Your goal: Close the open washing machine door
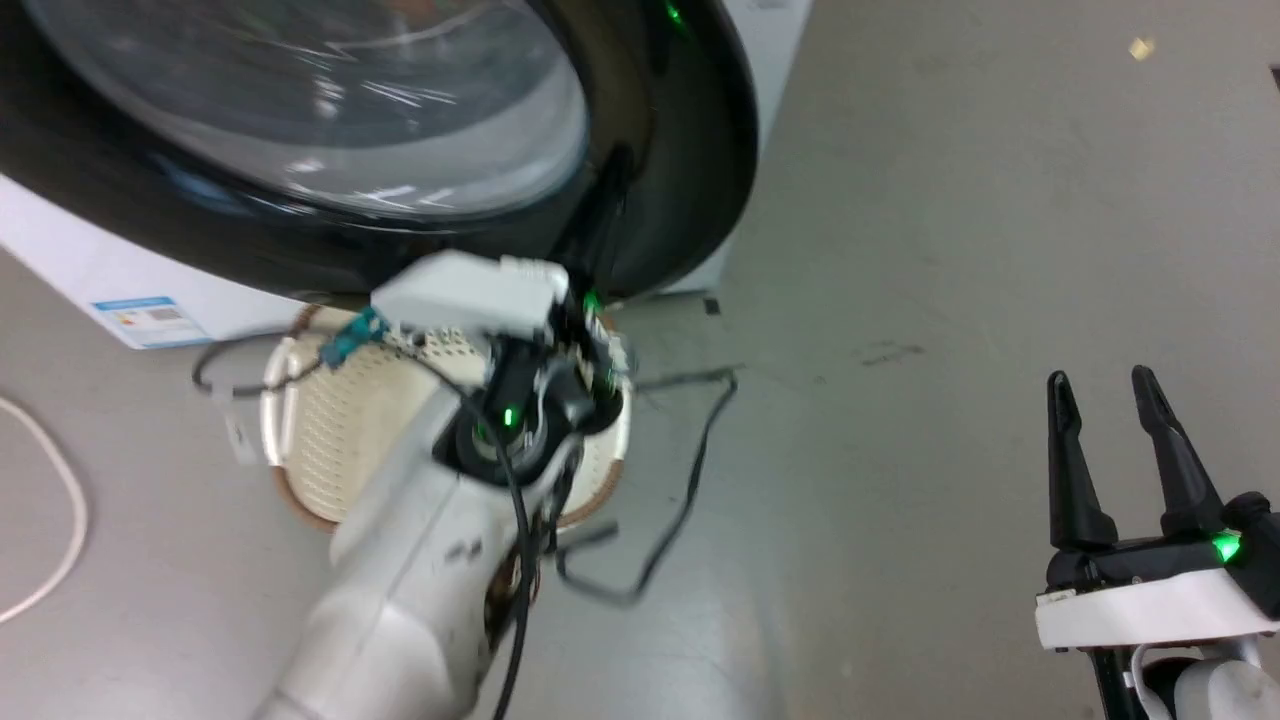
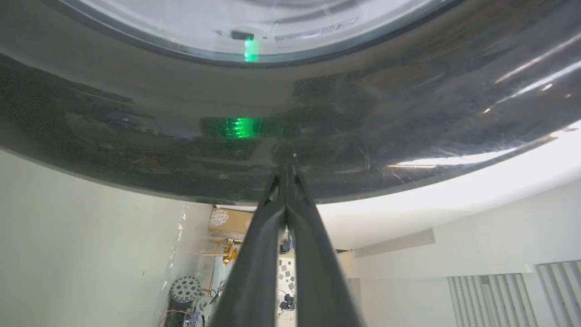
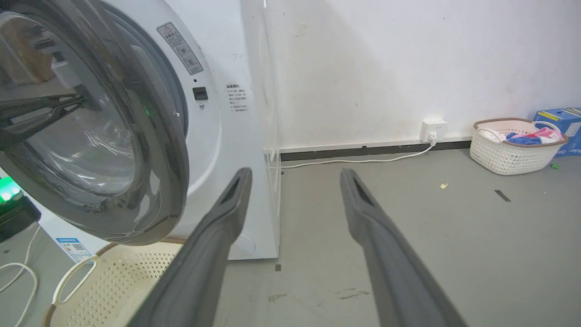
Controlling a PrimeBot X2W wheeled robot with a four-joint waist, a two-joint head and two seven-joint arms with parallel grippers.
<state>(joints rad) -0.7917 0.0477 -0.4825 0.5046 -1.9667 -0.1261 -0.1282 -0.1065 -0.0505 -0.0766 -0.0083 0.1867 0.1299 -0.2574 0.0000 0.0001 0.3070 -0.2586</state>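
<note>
Ok, status. Left gripper (image 2: 286,164) is pinched fully together with nothing between the fingers. Its tips touch the washing machine door (image 2: 136,136) on the glossy black rim, just under the glass. Head view agrees: the left arm reaches up from below and the dark fingers meet the rim at its lower right.

So the door lies straight ahead of the left hand, along the fingers' own axis. That is the push line.

Door is ajar. From the right wrist, its free edge stands clear of the washing machine (image 3: 227,136) front, with the gap open toward that view's right. Hinge side is off to that view's left, I judge.

Next move, my read: drive the tips forward through the rim toward the machine front until it latches. Risk: the rim is slick and curved, so closed tips could skate off sideways.

Right gripper (image 1: 1100,380) is spread wide and empty, well apart from the door, low right over the floor (image 1: 950,200). Left is clearly the nearer arm.

Below the door sits a cream perforated basket (image 1: 320,440), with the left forearm crossing above it. A black cable (image 1: 690,480) loops near it; a white cord (image 1: 60,500) lies further left.

Far: white wall (image 3: 386,68), a socket (image 3: 433,125), and a second basket (image 3: 513,152) holding clothes, well clear of the swing.
</note>
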